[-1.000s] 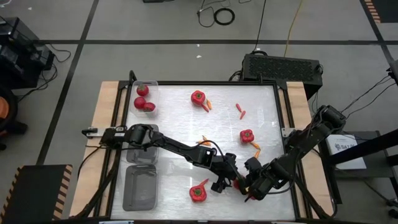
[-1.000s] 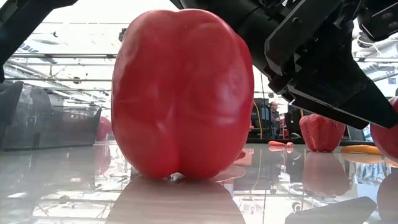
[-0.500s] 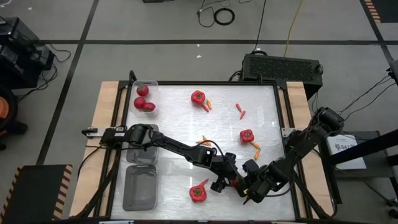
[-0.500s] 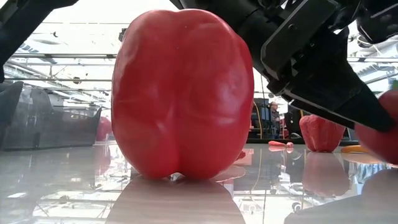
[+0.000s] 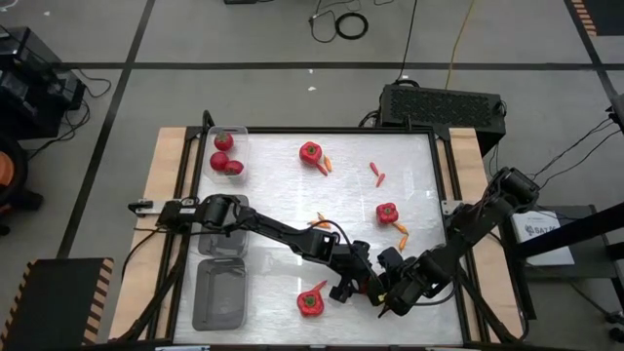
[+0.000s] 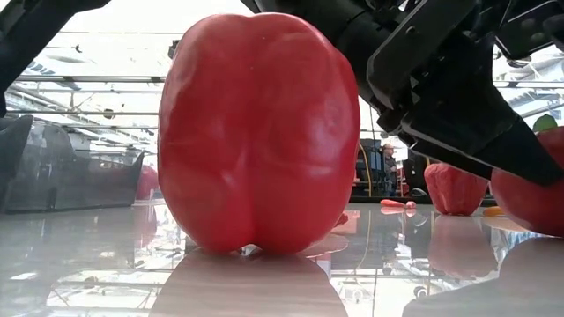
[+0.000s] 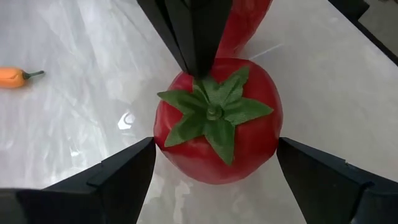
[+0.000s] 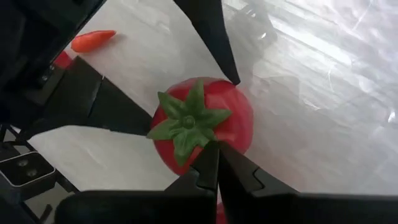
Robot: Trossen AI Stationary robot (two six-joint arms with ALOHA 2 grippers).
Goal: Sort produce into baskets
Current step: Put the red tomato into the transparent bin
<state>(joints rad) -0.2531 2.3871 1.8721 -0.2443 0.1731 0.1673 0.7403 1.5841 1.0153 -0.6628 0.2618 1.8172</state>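
Seen from above, two dark robot arms meet over the near right part of a glossy white table [image 5: 292, 205]. The left arm stretches from its base at the table's left edge diagonally toward the near right, ending low in the left gripper [image 5: 363, 286]. The right arm folds in from the table's right edge, its forearm sloping down and leftward to the right gripper [image 5: 390, 297], so the two grippers almost touch. Between them sits a red tomato [image 7: 217, 118] with a green star-shaped stem, resting on the table. In the left wrist view, the left gripper's two dark fingers [image 7: 112, 180] stand spread wide, one on each side of the tomato, touching it. In the right wrist view, the right gripper's fingers [image 8: 211, 168] are pressed together into a single point whose tip rests against the tomato's side just by the stem. A large red bell pepper [image 5: 311, 301] stands just left of the grippers and fills the low view. Farther back on the table lie another bell pepper [image 5: 311, 152], a third one [image 5: 387, 213] on the right, and several small orange and red chili peppers [image 5: 376, 174]. Along the left edge, the far basket [image 5: 240, 136] holds three red tomatoes, and a near basket [image 5: 219, 294] lies close to the front.
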